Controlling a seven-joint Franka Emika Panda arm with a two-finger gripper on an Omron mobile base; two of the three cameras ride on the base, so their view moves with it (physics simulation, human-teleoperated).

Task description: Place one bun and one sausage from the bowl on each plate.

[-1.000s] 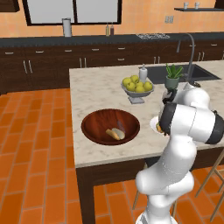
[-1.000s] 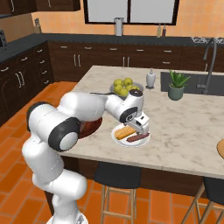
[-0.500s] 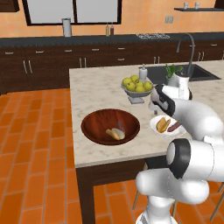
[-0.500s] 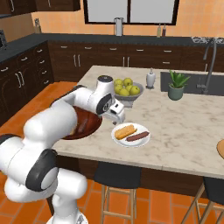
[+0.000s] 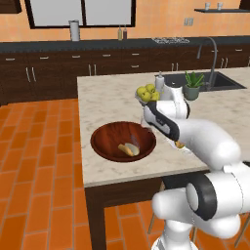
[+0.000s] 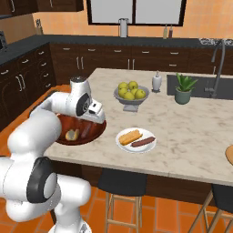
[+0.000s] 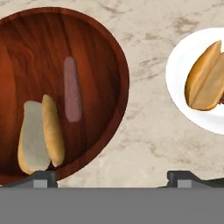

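The dark wooden bowl holds one reddish-brown sausage and a tan bun lying side by side. My gripper hovers open over the marble between the bowl's rim and the white plate, with nothing between its fingertips. On that plate lies a golden bun. From the right base, the white plate carries a bun and a sausage, and my gripper hangs above the bowl. A tan plate peeks in at the far right edge.
A grey footed fruit bowl with yellow-green fruit stands behind the white plate. A white soap bottle, a potted plant and the sink are further back right. Stools stand under the counter's near edge.
My arm has swung away from the white plate towards the bowl, leaving bun and sausage on the plate. The jaws stayed open.
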